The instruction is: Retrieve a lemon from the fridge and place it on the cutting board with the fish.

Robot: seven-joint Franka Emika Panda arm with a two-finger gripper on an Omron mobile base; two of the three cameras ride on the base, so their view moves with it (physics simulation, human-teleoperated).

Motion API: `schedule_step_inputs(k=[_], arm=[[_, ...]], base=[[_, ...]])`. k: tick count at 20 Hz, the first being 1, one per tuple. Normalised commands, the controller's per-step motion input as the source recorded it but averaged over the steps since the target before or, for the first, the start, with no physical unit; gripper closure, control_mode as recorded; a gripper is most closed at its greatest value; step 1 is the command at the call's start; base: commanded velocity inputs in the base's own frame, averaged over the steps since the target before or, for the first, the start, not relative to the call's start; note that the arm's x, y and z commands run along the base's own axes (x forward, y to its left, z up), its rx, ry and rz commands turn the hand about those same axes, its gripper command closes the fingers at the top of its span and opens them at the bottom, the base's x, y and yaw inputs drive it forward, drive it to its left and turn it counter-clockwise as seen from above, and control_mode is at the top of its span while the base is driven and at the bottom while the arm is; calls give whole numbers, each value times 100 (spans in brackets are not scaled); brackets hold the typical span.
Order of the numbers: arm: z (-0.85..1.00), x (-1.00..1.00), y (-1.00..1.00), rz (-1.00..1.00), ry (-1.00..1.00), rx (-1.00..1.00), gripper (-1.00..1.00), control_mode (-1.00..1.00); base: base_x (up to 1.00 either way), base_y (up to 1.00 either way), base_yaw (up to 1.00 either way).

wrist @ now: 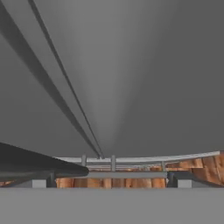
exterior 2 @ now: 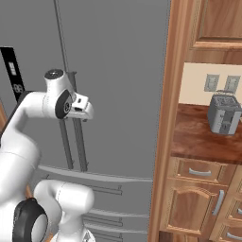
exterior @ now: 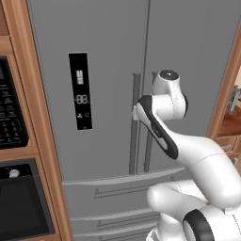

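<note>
The fridge (exterior: 108,70) takes the centre of the left base view, its doors shut, with the display panel (exterior: 80,90) on the left door. The oven (exterior: 19,197) is at the lower left. In the right base view, the toaster (exterior 2: 224,113) stands on the counter (exterior 2: 198,137) at the right.

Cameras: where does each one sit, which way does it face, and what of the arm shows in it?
Left base view: behind-left, facing the closed fridge and its display panel; arm rises lower right.
Right base view: behind-right, facing the fridge, with the toaster on the counter; arm lower left.
Hand view: on the hand, looking along the fridge door; open gripper.
Shared: the door handles.
</note>
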Motion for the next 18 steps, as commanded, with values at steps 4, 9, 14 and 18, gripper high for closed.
schedule_step_inputs(k=[4,9,14,18], arm=[[-2,3,0,0,-23,0,-100,-100],[0,9,0,0,-26,0,-100,-100],[0,17,0,0,-27,0,-100,-100],[-1,14,0,0,-21,0,-100,-100]], base=[[0,0,0],[0,0,0],[0,0,0],[0,0,0]])
